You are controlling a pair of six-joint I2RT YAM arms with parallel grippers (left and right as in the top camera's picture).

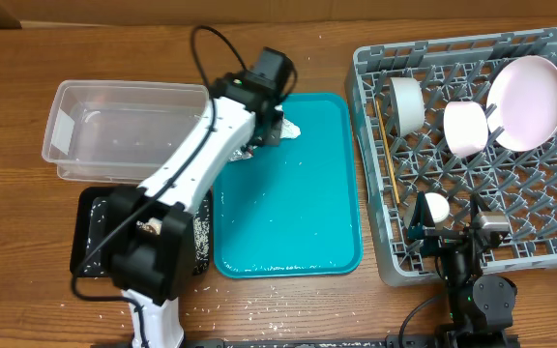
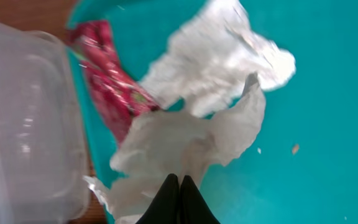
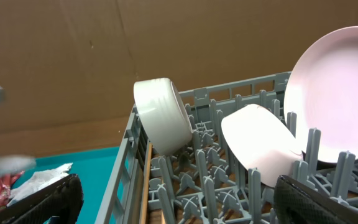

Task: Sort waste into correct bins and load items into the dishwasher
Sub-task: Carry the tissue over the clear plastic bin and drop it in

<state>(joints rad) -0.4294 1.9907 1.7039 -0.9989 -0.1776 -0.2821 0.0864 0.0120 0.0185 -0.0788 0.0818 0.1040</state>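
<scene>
left end effector clamped on tissue (wrapper half hidden) | right end effector apart

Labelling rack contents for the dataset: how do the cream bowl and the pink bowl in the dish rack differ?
Colour: the cream bowl is off-white, the pink bowl pale pink. Place: the cream bowl stands by the left wall of the dish rack; the pink bowl stands further in, right beside the plate. Shared: both are round and stand on edge in the rack.
</scene>
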